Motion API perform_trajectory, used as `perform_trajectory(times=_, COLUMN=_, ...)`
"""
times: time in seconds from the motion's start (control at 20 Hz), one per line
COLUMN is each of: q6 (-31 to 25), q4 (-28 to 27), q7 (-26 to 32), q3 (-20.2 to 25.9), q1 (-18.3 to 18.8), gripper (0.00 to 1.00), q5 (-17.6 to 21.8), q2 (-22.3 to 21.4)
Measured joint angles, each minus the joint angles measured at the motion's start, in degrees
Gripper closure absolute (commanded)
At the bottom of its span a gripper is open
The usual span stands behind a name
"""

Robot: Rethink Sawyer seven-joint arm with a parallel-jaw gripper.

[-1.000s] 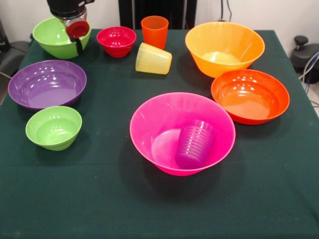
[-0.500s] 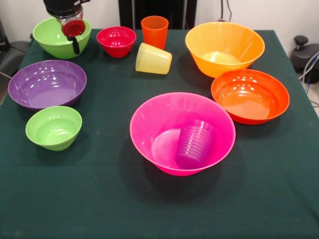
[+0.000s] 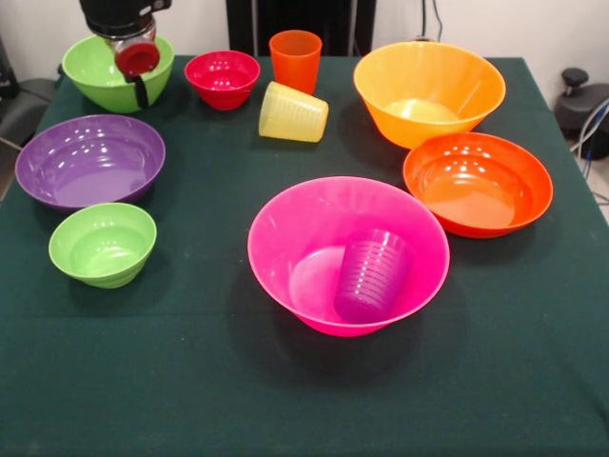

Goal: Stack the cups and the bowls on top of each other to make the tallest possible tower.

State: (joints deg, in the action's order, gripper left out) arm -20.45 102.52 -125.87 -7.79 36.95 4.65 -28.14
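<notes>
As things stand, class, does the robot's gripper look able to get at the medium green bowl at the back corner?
Probably yes. The gripper hangs right over the medium green bowl, and nothing lies in the bowl or between the two. The small red bowl beside it stands apart, leaving the rim free.

arm (image 3: 119,14) cut off by top edge, only the gripper (image 3: 139,71) end shows; can't tell finger state. it covers part of the medium green bowl (image 3: 105,71) rim. purple cup (image 3: 373,276) base hidden behind pink bowl (image 3: 285,214) front wall
</notes>
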Motion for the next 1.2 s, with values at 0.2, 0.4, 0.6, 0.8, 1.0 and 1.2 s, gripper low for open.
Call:
perform_trajectory(times=0.2, q6=1.12, q4=-0.01, q7=0.0, q3=0.0, q1=0.01, gripper=0.0, q5=0.4, q2=1.3)
perform_trajectory(times=0.4, q6=1.29, q4=-0.02, q7=0.0, q3=0.0, q1=0.02, gripper=0.0, q5=0.81, q2=2.36)
perform_trajectory(times=0.6, q6=1.29, q4=-0.02, q7=0.0, q3=0.04, q1=0.15, gripper=0.0, q5=1.23, q2=2.67)
perform_trajectory(times=0.8, q6=1.29, q4=-0.02, q7=0.0, q3=0.05, q1=0.19, gripper=0.0, q5=1.47, q2=2.67)
perform_trajectory(times=1.0, q6=1.28, q4=-0.01, q7=0.0, q3=0.03, q1=0.19, gripper=1.0, q5=1.95, q2=2.67)
perform_trajectory(times=1.2, q6=1.28, q4=-0.03, q7=0.01, q3=-0.26, q1=0.19, gripper=1.0, q5=1.98, q2=2.29)
